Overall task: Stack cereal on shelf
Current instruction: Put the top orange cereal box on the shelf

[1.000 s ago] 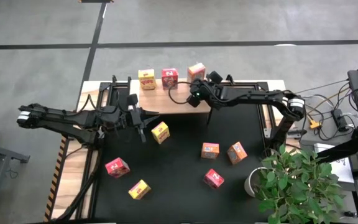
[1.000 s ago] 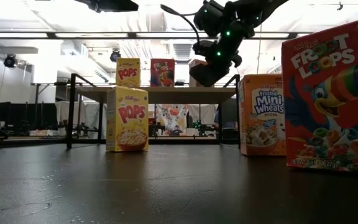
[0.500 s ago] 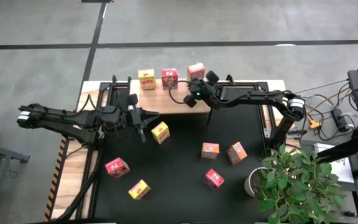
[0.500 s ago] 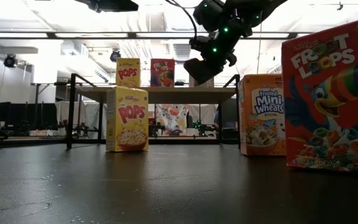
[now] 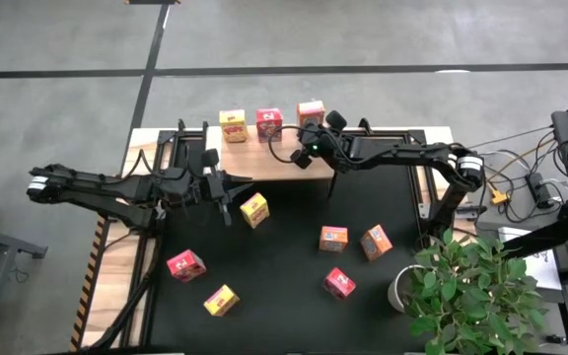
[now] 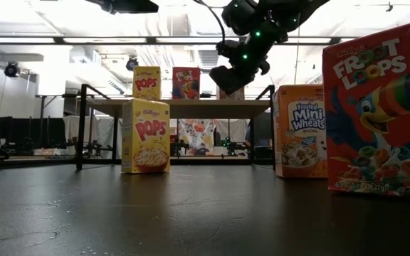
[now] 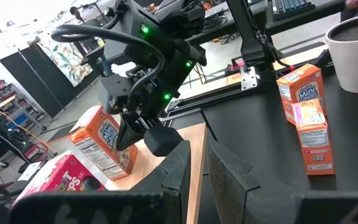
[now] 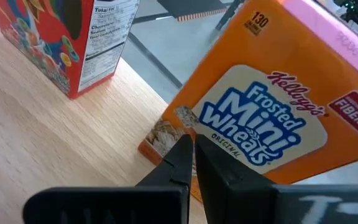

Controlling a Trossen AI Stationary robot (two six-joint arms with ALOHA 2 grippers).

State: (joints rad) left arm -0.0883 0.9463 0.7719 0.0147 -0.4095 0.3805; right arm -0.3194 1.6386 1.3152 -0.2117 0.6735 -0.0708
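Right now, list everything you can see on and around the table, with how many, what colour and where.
Shelf: one, light wood, far edge of the table.
Boxes on the shelf: three; yellow, red and orange, in a row.
Boxes on the mat: six; yellow near the left gripper, red and yellow near left, orange, orange and red near right.
Mat: one, black, covering the table.
Plant: one, green, in a white pot, near right corner.
Left gripper: shut, empty, beside the yellow box on the mat.
Right gripper: shut, empty, over the shelf by the orange box.
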